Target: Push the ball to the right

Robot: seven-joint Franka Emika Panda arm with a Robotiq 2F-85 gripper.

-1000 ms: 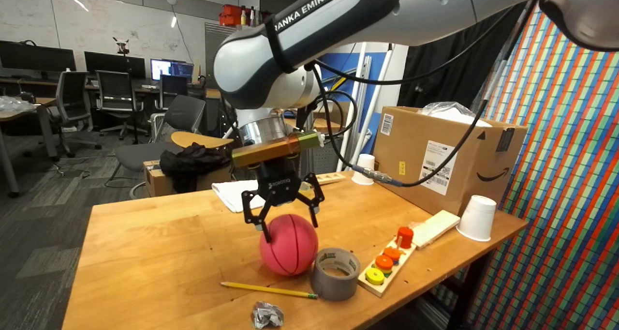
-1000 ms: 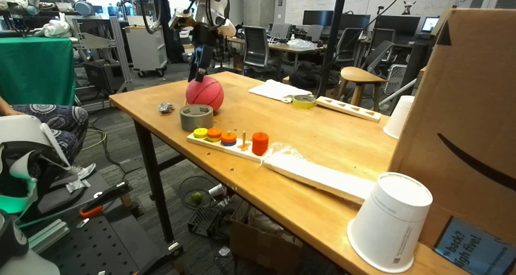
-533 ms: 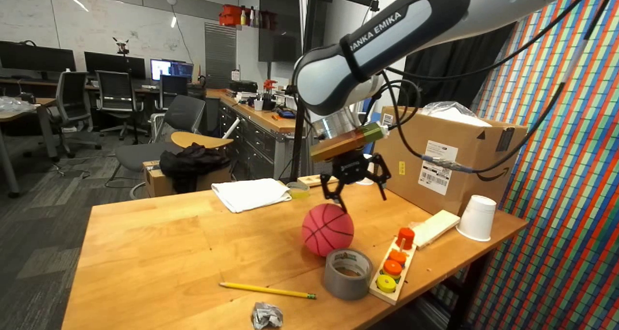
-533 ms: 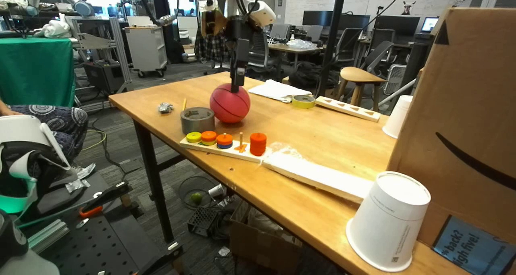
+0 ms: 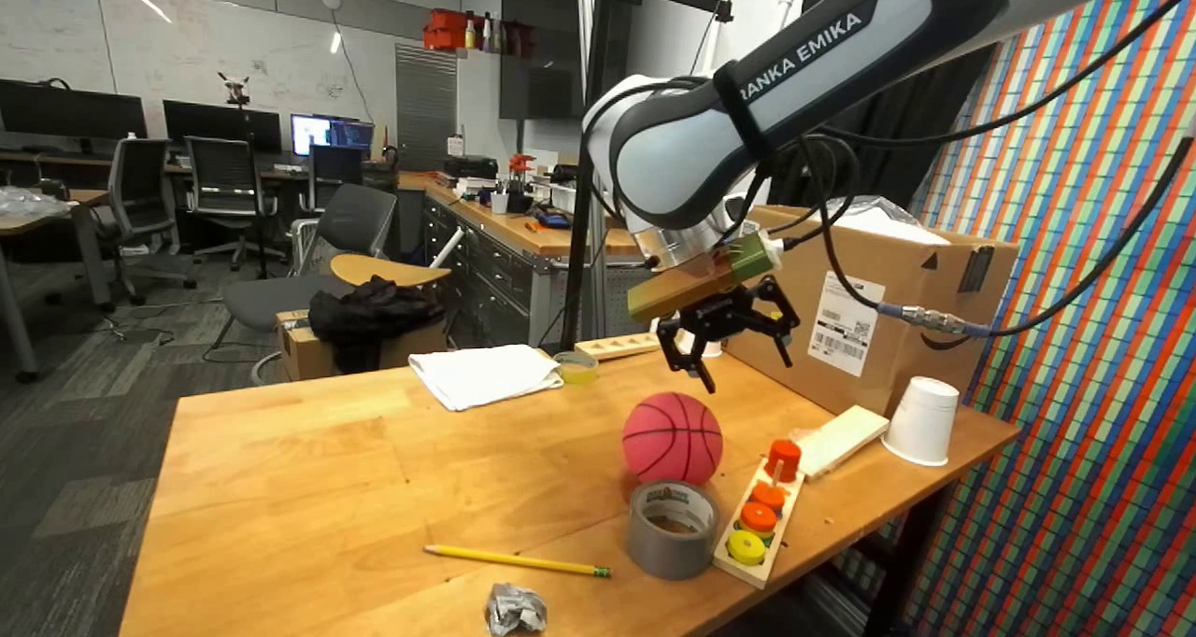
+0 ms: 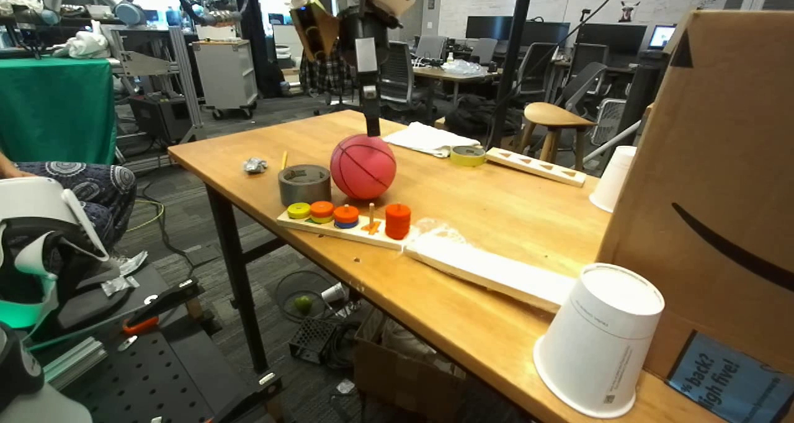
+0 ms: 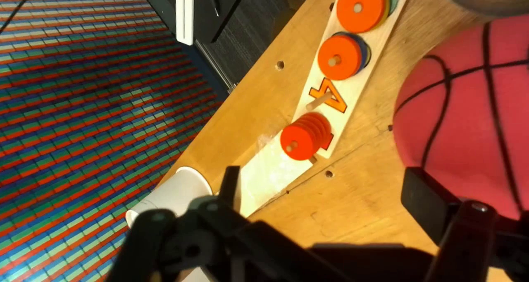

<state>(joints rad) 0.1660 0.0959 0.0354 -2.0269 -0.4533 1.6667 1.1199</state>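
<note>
The reddish-pink ball [image 5: 673,439] with dark seams rests on the wooden table, just behind the grey tape roll [image 5: 673,555]. It also shows in an exterior view [image 6: 363,170] and at the right of the wrist view [image 7: 463,104]. My gripper [image 5: 747,374] is open and empty, tilted, above and to the right of the ball. In an exterior view a gap shows between the nearer fingertip and the ball. In the other exterior view the gripper [image 6: 372,131] overlaps the ball's top. In the wrist view the right finger of the gripper [image 7: 324,187] covers the ball's lower edge.
A wooden stacking toy [image 5: 759,520] with coloured discs lies right of the ball, with a pale wood block [image 5: 844,442] behind it. A white cup [image 5: 923,422] and a large cardboard box [image 5: 897,338] stand further right. A pencil [image 5: 514,560] and crumpled foil [image 5: 516,609] lie nearer.
The ball has rolled to the right and away from the gripper's finger. The gripper has moved right, then up and tilted. The tape roll and stacking toy shifted slightly earlier on.
</note>
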